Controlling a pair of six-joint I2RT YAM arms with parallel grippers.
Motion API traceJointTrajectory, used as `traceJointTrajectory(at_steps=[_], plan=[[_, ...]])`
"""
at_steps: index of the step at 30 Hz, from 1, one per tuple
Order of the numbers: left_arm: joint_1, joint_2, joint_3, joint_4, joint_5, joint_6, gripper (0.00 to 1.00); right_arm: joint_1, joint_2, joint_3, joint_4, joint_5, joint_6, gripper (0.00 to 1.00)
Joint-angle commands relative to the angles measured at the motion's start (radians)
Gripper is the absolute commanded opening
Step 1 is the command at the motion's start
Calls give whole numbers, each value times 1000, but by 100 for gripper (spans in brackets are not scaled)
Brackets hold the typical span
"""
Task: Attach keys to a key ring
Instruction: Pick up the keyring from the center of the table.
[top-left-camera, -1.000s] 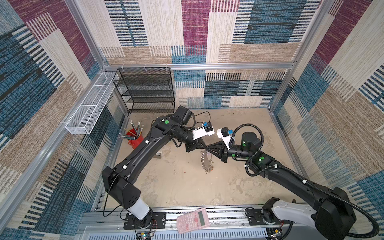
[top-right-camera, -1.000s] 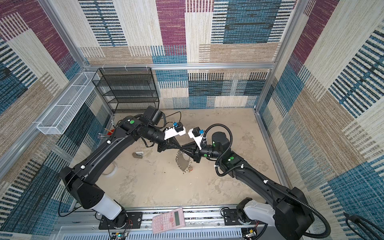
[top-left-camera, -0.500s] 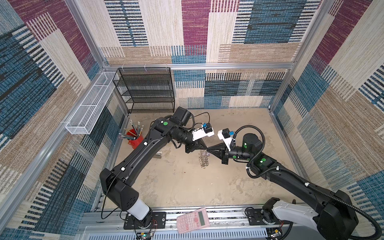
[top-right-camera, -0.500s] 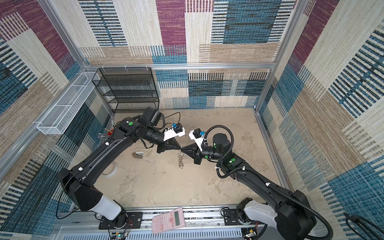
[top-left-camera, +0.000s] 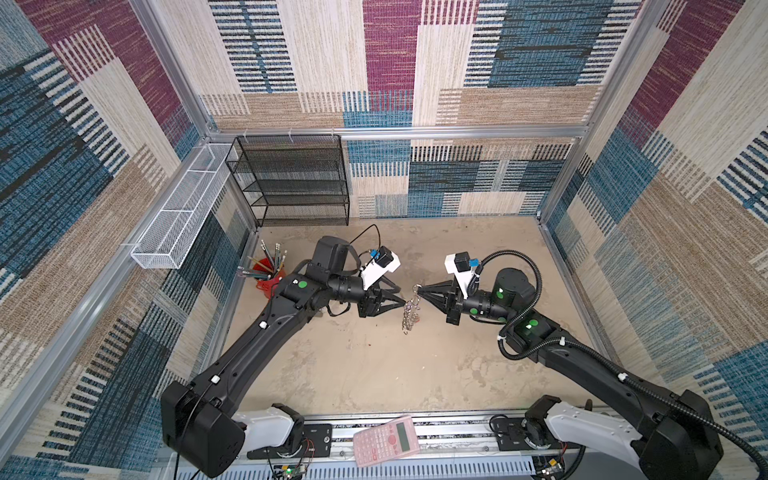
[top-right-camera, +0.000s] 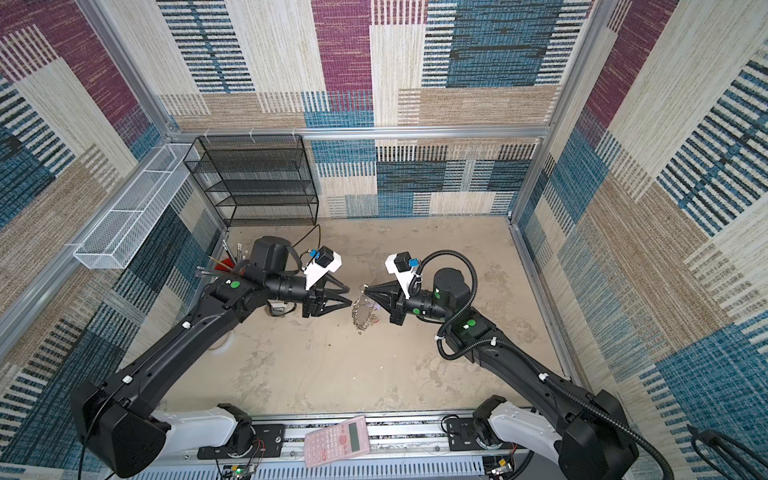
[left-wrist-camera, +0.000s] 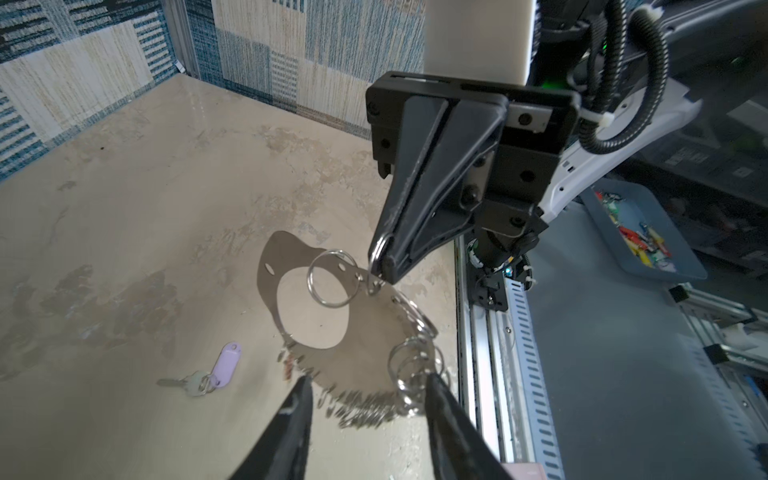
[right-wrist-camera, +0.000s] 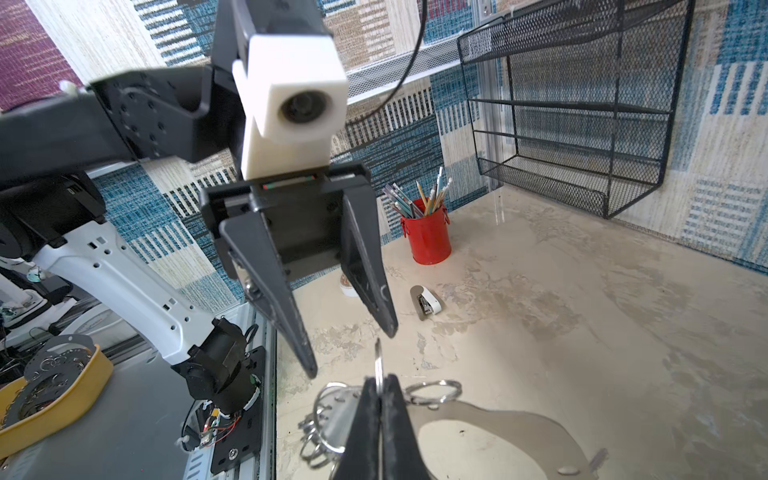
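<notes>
The key ring (top-left-camera: 410, 312) hangs above the middle of the bench (top-left-camera: 374, 374), one split ring (left-wrist-camera: 377, 249) pinched in the closed jaws of the right gripper (left-wrist-camera: 384, 266). The left gripper (right-wrist-camera: 351, 353) faces it with jaws parted, gripping nothing. The lilac-headed key (left-wrist-camera: 220, 370) lies on the bench below. Farther back, a red pencil cup (right-wrist-camera: 428, 241) stands at the left edge and a mesh shelf (top-left-camera: 291, 183) in the far left corner.

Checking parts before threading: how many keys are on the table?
1. The lilac-tagged key lies on the table, apart from the key ring held by the right hand. Others may be hidden.
</notes>
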Motion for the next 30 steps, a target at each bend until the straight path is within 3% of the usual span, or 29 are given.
traceJointTrajectory(at_steps=[1,4,8,12,30], plan=[[3,-16,-86,420,92,-269,50,2,-8,-11,106,-53,45,0],[2,-17,-115,537,114,-337,51,2,-5,-17,128,-71,61,0],[2,-8,-120,562,167,-347,49,2,-4,-24,140,-75,65,0],[-1,3,-120,531,178,-337,41,3,-6,-23,145,-75,67,0],[-32,15,-119,466,182,-307,32,2,-4,-27,173,-76,83,0]])
